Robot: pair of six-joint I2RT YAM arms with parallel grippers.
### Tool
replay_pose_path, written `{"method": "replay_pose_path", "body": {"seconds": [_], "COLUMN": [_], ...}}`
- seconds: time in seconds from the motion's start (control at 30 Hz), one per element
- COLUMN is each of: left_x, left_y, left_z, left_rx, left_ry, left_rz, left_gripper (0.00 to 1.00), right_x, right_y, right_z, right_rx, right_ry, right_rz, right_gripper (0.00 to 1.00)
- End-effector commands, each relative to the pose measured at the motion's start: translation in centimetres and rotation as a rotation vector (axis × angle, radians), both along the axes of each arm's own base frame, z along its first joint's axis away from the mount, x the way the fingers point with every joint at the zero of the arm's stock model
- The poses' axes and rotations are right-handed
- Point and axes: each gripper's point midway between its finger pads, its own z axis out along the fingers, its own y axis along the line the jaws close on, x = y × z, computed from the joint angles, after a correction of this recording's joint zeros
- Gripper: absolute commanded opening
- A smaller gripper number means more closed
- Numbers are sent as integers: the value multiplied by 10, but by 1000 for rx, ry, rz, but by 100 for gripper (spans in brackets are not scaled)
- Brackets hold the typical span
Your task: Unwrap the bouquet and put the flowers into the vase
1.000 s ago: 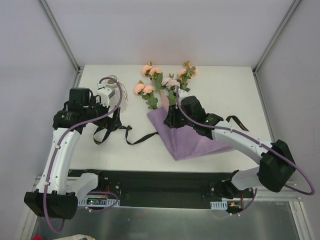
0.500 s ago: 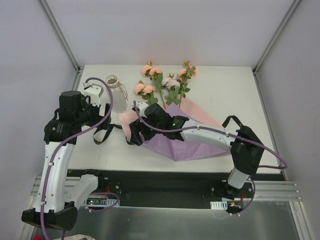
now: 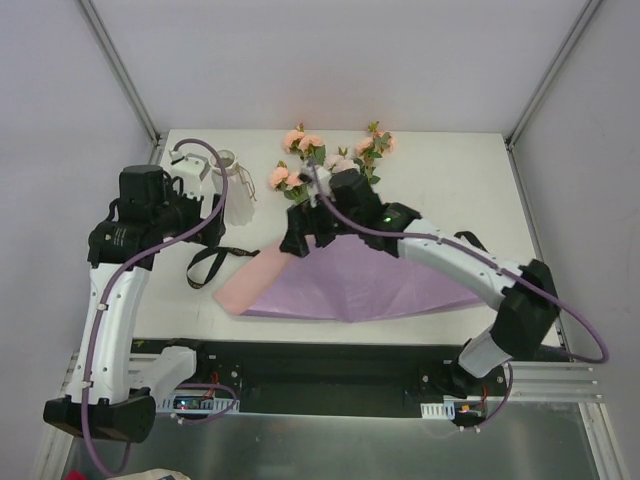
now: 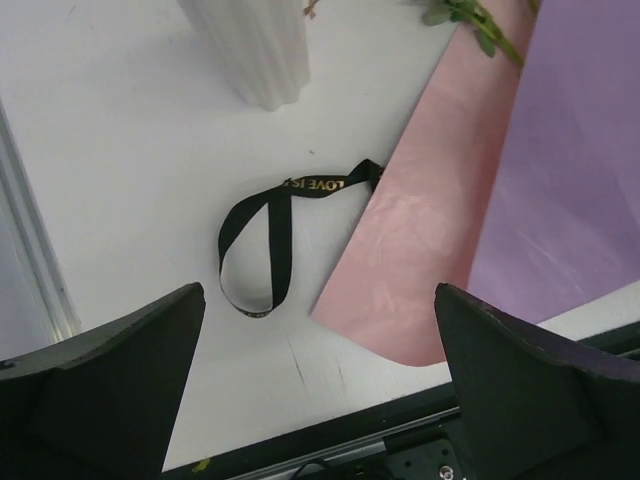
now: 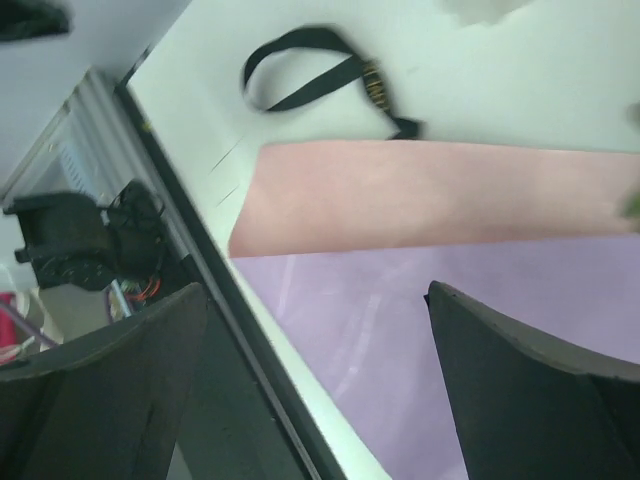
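— White table [image 3: 455,175]: contents, left to right?
— Left gripper [image 4: 318,300]: jaws wide, empty, above the black ribbon [image 4: 262,240]. Vase [image 3: 227,182]: upright, far left, just beside that arm. Paper [image 3: 380,285]: spread flat, centre. Right gripper [image 5: 315,300]: jaws wide, empty, over the paper's pink edge. Flowers [image 3: 325,160]: lying at the paper's far edge.
— Flowers' lie?
— Long axis near to far; blooms point to the far wall, stems toward the arms, partly hidden.
— Hazards?
— Likely: pinching paper along with stems; left arm tipping the vase; narrow neck snagging leaves.
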Motion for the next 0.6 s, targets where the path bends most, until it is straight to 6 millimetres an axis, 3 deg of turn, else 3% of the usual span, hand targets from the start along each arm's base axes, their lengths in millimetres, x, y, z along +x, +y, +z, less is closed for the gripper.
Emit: {"method": "replay_pose_path", "body": {"seconds": [0.0,0.13,0.23,0.3,0.47,0.57], "left_x": [-3,4,16,19,45,57], "left_y": [-37,-77,-117,-137,-162,-175], "left_z": [14,-4,-53,-70,-125,-144], "left_rx": [-151,-207,-169,-185,-186,-208], "left_ry": [19,114,245,295,419,455], "left_rz": [-168,-332,-466,-525,-596,-624], "left_gripper": [99,99,99,99,99,97], "right_x": [53,92,108,112,113,113], "right_y": [-80,-148,-185,-203,-216,-221], "right_z": [61,57,55,57,52,47], "right_rx": [108,100,86,87,110,123], "right_ry": [-91,-62,-60,-74,-39,-23], "right_rz": [-195,-397,-502,-563,-620,-639], "right_gripper": [95,91,86,84,79,77]}}
